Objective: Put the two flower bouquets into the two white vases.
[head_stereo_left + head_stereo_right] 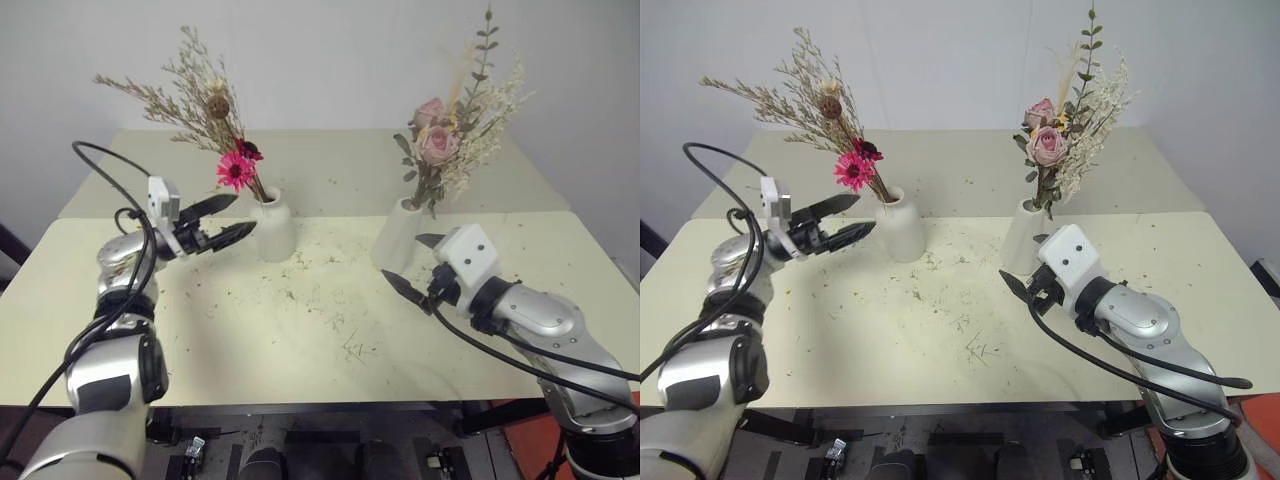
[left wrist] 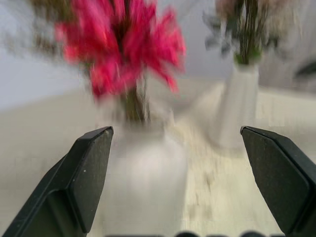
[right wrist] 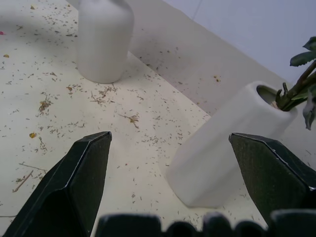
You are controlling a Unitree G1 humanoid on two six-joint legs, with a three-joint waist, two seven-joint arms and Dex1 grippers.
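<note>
The bouquet with the magenta daisy [image 1: 236,168] and tan grasses stands in the squat bottle-shaped white vase [image 1: 273,226] at the table's middle left. The pink rose bouquet [image 1: 437,143] stands in the slanted cylinder vase [image 1: 400,234] to the right. My left gripper [image 1: 226,220] is open just left of the squat vase, apart from it, fingers pointing at it. My right gripper [image 1: 420,265] is open in front of the cylinder vase, nothing between its fingers. The left wrist view shows the squat vase [image 2: 143,182] between and beyond the open fingers [image 2: 89,173].
Bits of dried plant litter [image 1: 340,330] lie scattered over the pale yellow table [image 1: 260,350]. A second table [image 1: 330,165] adjoins behind, against a white wall. Black cables [image 1: 100,160] loop off my left arm.
</note>
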